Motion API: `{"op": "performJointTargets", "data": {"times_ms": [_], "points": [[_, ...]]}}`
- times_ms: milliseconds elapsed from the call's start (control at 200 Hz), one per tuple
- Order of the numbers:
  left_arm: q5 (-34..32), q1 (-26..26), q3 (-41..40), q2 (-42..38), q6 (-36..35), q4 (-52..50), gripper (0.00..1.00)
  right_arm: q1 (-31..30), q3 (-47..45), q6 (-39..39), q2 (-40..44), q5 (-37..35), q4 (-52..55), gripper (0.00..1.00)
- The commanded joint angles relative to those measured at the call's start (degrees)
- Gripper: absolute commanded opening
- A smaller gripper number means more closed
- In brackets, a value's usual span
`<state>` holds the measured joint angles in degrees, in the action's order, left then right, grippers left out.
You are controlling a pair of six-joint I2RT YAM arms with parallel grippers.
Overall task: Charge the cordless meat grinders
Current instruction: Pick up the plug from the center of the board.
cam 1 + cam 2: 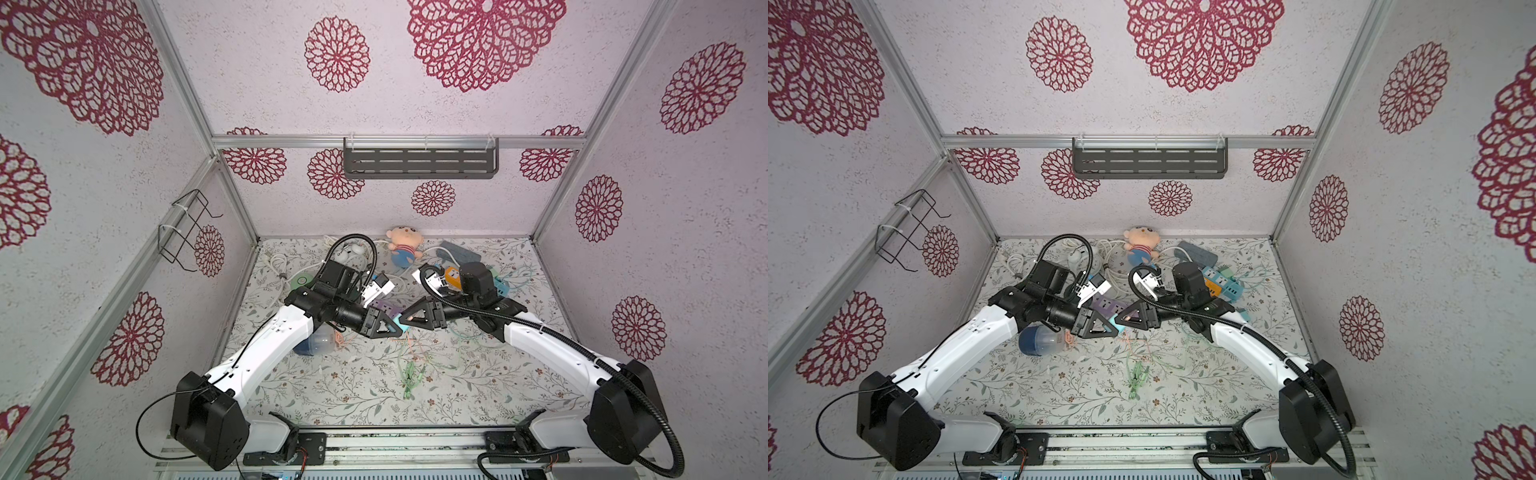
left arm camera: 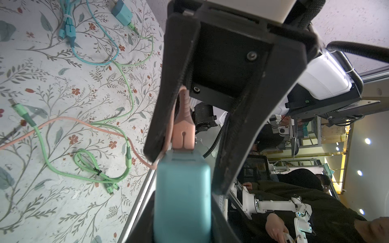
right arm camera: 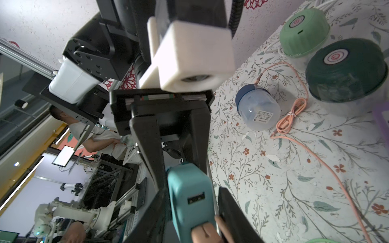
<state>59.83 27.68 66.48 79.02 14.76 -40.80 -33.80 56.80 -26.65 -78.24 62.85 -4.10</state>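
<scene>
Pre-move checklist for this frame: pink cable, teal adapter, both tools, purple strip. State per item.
1. Pink plug seated in teal adapter: ok, sits flush.
2. Right tool clamped on plug: not ok, plug near one finger, gap to the other.
3. Left tool holding adapter: ok, adapter sits between its fingers, held.
4. Pink cable plugged into navy grinder: ok, looks inserted.
5. Purple strip socket reachable: cannot tell, arms cover part.
</scene>
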Motion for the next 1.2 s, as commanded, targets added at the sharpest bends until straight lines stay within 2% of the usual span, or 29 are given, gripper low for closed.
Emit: {"op": "performJointTargets", "data": {"times_ms": [0,325,510,615,665,776,831,891,926,1011,1071,1116,1196], "points": [[-0.08,-1.57,2.58,1.03,-1.05,6.43,0.01,-1.97,0.2,-2.16,-0.55,5.53,-1.59,0.5],[0.98,-3.13,2.78,0.65,-1.23,6.43,0.01,-1.97,-0.02,-3.11,-1.24,6.13,-3.32,0.44],[1.17,-4.01,2.52,0.52,-1.3,6.34,0.01,-1.88,-0.46,-6.74,-0.35,7.79,-8.29,0.34],[1.08,-4.15,2.52,0.94,-0.99,6.64,0.02,-1.88,-0.57,-9.24,-0.06,8.29,-11.5,0.24],[0.7,-4.37,2.52,1.17,-0.58,7.03,0.1,-1.89,-0.38,-9.57,-0.03,8.3,-11.91,0.18],[-1.2,-4.8,2.34,1.07,0.88,8.21,0.47,-1.88,0.88,-8.1,-0.38,7.48,-9.59,0.08],[-2.68,-5.48,1.89,0.34,2.0,9.11,0.57,-1.56,2.54,-4.16,-0.84,5.97,-4.19,0.01],[-6.03,-6.85,1.13,-0.97,3.72,9.9,0.66,-0.65,4.13,-0.5,-1.57,2.85,1.71,0.0],[-8.22,-8.26,0.6,-1.81,4.97,10.09,0.76,0.28,4.69,1.06,-2.17,1.32,4.06,0.0],[-15.35,-12.19,-1.33,-4.65,8.8,11.0,0.79,2.85,6.15,3.8,-3.95,-4.22,9.07,0.0],[-24.07,-13.93,-1.9,-6.4,10.53,9.25,0.8,3.28,9.49,10.16,-6.18,-13.89,17.94,0.0],[-29.27,-14.08,-1.95,-7.36,11.23,7.31,0.79,2.39,12.5,14.42,-8.74,-24.74,23.94,0.0],[-31.84,-13.19,-3.22,-8.84,12.52,6.91,0.79,0.41,16.63,20.66,-14.67,-38.05,29.63,0.0]]}}
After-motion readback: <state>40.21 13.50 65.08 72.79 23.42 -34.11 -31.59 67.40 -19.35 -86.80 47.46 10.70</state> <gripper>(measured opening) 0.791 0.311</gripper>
